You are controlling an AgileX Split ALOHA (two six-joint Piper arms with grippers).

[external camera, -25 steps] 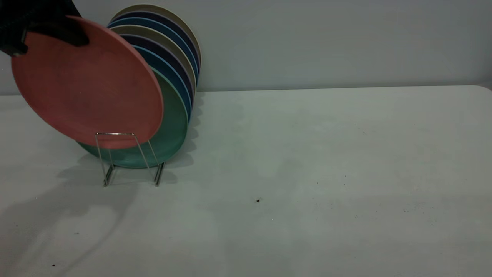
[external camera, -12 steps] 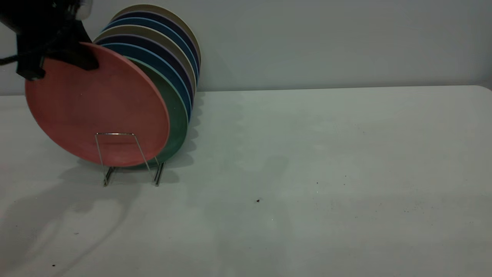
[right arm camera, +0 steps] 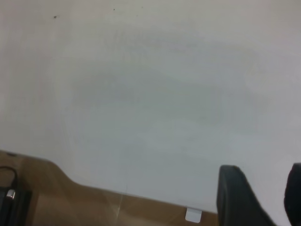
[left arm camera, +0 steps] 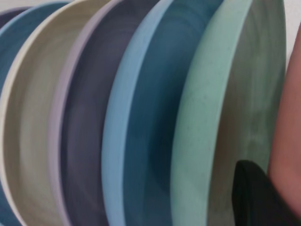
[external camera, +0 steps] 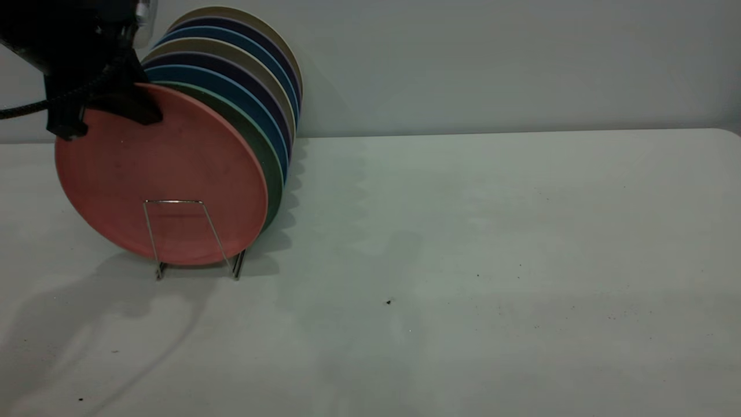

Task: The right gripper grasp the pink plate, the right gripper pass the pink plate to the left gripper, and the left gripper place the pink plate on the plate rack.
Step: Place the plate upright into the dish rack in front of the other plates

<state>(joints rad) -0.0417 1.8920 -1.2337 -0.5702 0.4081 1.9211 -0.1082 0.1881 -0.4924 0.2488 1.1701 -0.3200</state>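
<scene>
The pink plate [external camera: 168, 179] stands nearly upright at the front of the plate rack [external camera: 173, 201], behind its front wire loop and against the teal-green plate [external camera: 271, 174]. Its lower edge is down at the rack's base. My left gripper [external camera: 134, 104] is shut on the plate's upper left rim. In the left wrist view one black finger [left arm camera: 254, 197] sits between the pink plate [left arm camera: 289, 141] and the green plate [left arm camera: 207, 117]. My right gripper [right arm camera: 263, 181] is open and empty above the bare table, out of the exterior view.
Several more plates, blue, purple and beige [external camera: 255, 75], fill the rack behind the green one. The white table [external camera: 463, 231] stretches to the right of the rack. In the right wrist view the table's edge [right arm camera: 117, 193] shows over a brown floor.
My left gripper has carried the pink plate down and to the right. The plate went from tilted above the rack to nearly upright in the front slot.
</scene>
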